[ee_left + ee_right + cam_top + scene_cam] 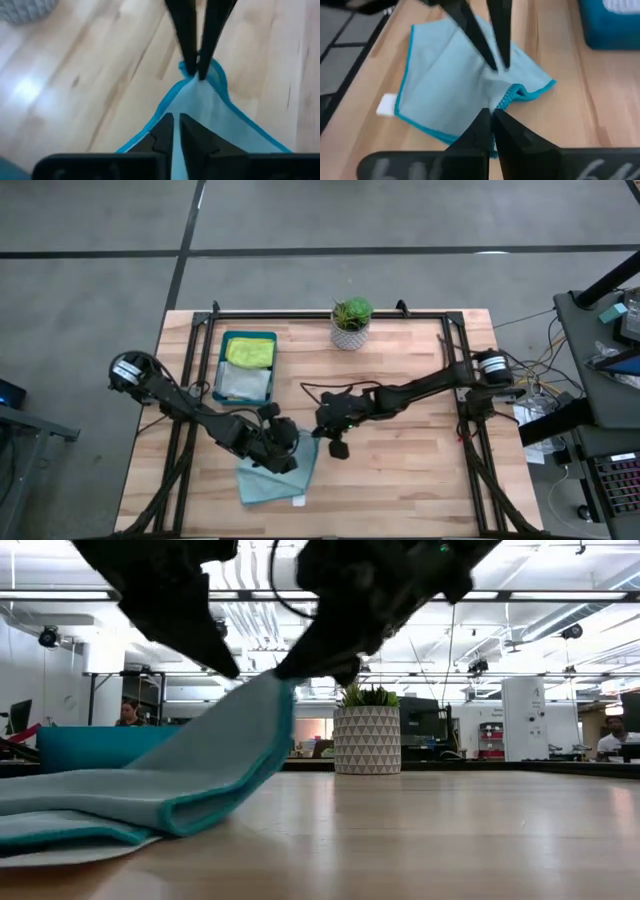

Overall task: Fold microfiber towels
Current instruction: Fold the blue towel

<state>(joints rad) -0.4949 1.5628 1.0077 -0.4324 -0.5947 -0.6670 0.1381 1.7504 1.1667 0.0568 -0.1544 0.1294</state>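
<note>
A light teal microfiber towel [272,478] with a white tag [385,105] lies on the wooden table near its front edge. One corner of it is raised into a peak [268,690]. My left gripper [285,452] and my right gripper [322,430] meet at that peak, only the right one shut on the towel. The rest of the towel rests on the table in a loose fold [150,815]. A lime-yellow towel [250,351] and a pale grey towel [243,382] lie in the dark teal tray [218,370]. My left gripper holds nothing, its two fingers slightly apart over the teal towel, a little in from the raised corner [496,70], slanting down from the table's left. The cloth there is lifted off the table. My right gripper pinches the hemmed edge [509,96] of the same raised corner between its two fingertips [192,65], slanting down from the table's right. The corner is lifted clear, and the cloth slopes down from it to the part on the table.
A potted plant [351,322] in a white patterned pot stands at the middle of the far edge. The tray sits at the far left of the table. Bare wood stretches to the right of the towel [400,470].
</note>
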